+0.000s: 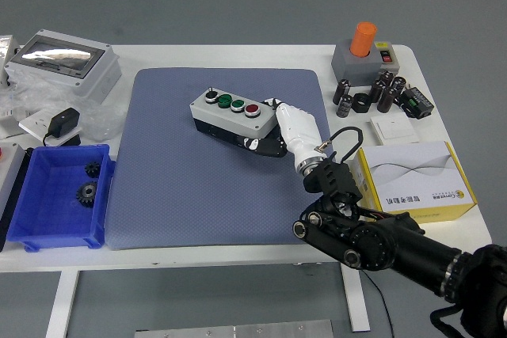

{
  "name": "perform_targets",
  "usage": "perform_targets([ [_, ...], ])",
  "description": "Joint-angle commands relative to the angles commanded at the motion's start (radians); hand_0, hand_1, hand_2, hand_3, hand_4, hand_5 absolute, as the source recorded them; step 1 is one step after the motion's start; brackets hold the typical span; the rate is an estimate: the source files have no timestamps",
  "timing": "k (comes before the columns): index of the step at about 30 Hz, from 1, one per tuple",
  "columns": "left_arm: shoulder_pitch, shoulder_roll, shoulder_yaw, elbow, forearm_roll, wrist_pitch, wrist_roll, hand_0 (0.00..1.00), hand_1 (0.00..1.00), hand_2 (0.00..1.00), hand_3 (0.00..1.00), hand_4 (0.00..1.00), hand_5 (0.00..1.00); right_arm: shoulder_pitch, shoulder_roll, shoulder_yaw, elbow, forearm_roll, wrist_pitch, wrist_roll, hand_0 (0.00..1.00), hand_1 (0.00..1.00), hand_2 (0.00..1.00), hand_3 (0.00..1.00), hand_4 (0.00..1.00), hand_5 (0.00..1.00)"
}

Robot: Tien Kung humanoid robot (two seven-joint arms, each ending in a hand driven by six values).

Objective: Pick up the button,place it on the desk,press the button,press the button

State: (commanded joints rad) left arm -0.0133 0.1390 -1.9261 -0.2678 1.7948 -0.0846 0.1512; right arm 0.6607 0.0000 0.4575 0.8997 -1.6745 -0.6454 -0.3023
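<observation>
Now the right hand (287, 131) grips the button box (232, 118) — on the mat (174, 187).

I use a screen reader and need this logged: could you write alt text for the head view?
The robot's right hand grips the right end of a grey button box with black, green and red buttons, on a blue-grey mat covering a white table. A blue bin holding gears sits at left.

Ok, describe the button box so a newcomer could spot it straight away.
Find the big blue-grey mat in the middle of the white table. On its upper middle sits the button box, held at its right end by the right hand. Only it carries a row of black, green and red buttons.
</observation>
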Motion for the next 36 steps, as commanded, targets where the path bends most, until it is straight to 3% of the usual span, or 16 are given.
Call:
perform_targets([
  [14,0.001,0.000,0.001,0.000,-0.002,0.004,-0.006,0.774,0.750,0.712,0.804,0.892,0.648,-0.010,0.000,0.051,-0.027,0.293,0.000,0.182,0.039,0.166,0.202,0.247,0.412,0.202],
  [36,0.001,-0.002,0.002,-0.001,-0.001,0.013,-0.013,0.777,0.754,0.718,0.808,0.906,0.650,-0.015,0.000,0.064,-0.020,0.404,0.000,0.298,0.024,0.170,0.201,0.248,0.400,0.200],
])
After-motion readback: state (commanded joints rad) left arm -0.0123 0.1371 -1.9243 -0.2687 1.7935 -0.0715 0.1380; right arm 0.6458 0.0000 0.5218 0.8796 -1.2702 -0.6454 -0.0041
